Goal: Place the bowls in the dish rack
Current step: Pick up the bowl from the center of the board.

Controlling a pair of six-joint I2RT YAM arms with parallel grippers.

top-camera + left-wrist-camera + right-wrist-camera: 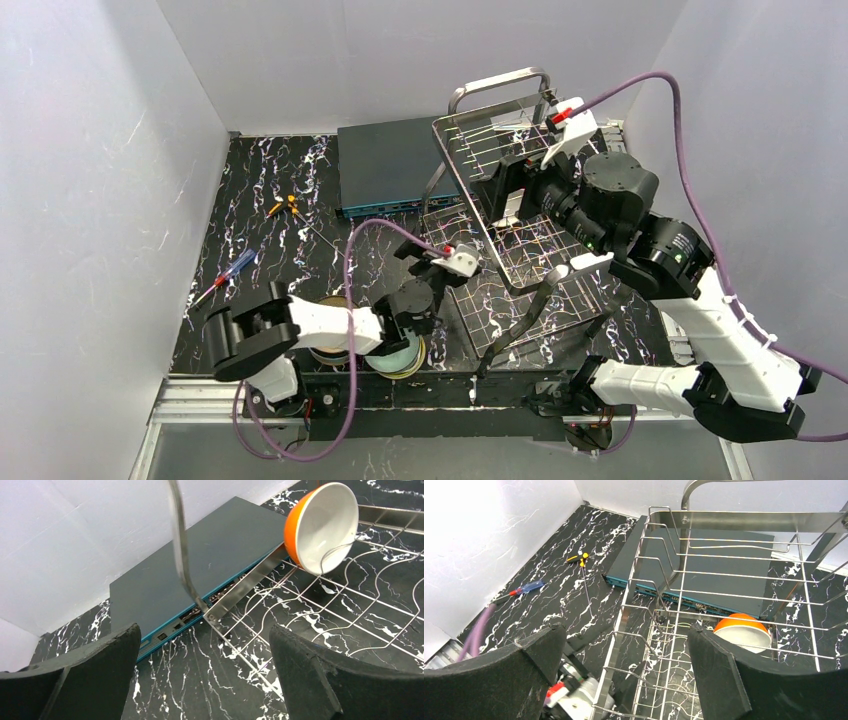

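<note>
Beside the dish rack [500,80] | left gripper [205,670], right gripper [624,675] spread, empty | orange bowl [322,527] racked (others waiting) | next: grasp stacked bowls [398,358].

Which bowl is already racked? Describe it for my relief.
Start at the steel wire dish rack on the table's right. At its end beside the dark-teal box, one bowl leans on its side among the wires: orange outside, white inside. No other bowl shows there.

Probably a lab: white panels [90,170] enclose the table [255,200].
</note>
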